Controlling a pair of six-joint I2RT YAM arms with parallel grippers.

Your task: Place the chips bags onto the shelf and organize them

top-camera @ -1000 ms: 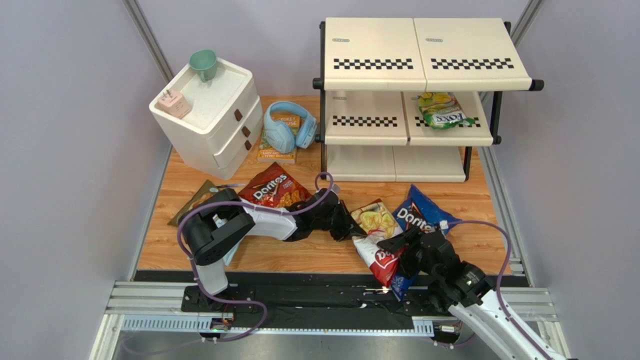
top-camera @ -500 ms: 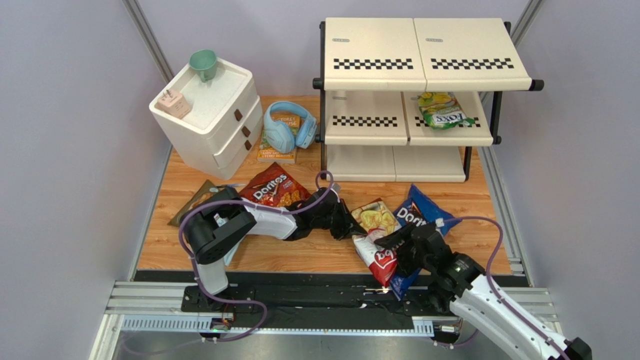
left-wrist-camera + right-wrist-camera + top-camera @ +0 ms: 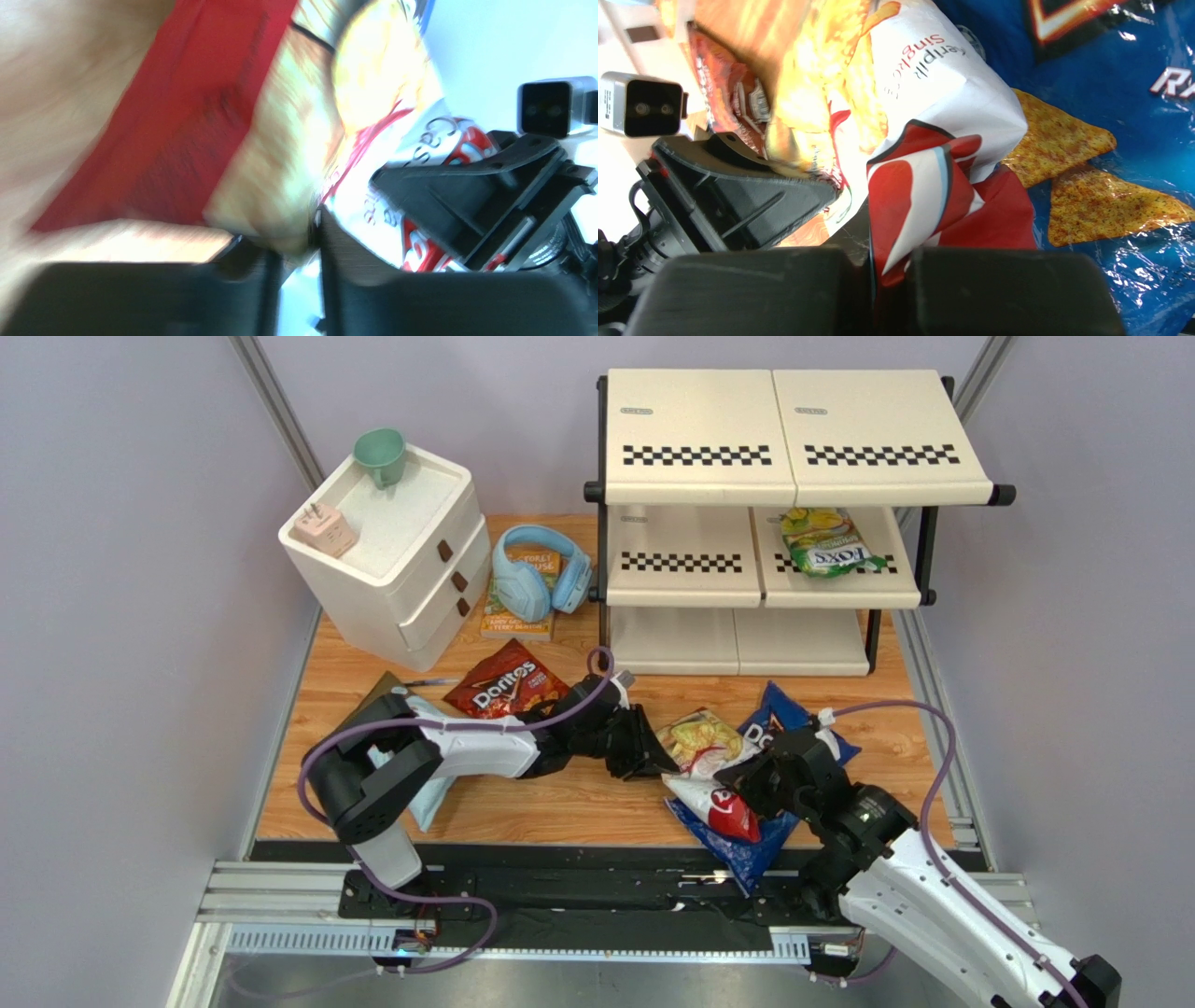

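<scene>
The white-and-red chips bag lies crumpled on the table between both grippers. My right gripper is shut on its red bottom end. My left gripper is at the bag's yellow top edge, jaws parted, with the edge still between the tips. Under that bag lies the blue Doritos bag. The red Doritos bag lies left of centre. A pale-blue bag shows under the left arm. The shelf holds the green-yellow bag on its middle board.
A white three-drawer cabinet with a green cup stands at the back left. Blue headphones rest on an orange book beside the shelf. The right arm's cable loops over the table's right side.
My right gripper has shut on the white-and-red bag's red end and pulled it up, crumpling the bag. The left jaws have parted. The red Doritos bag stayed in place.
</scene>
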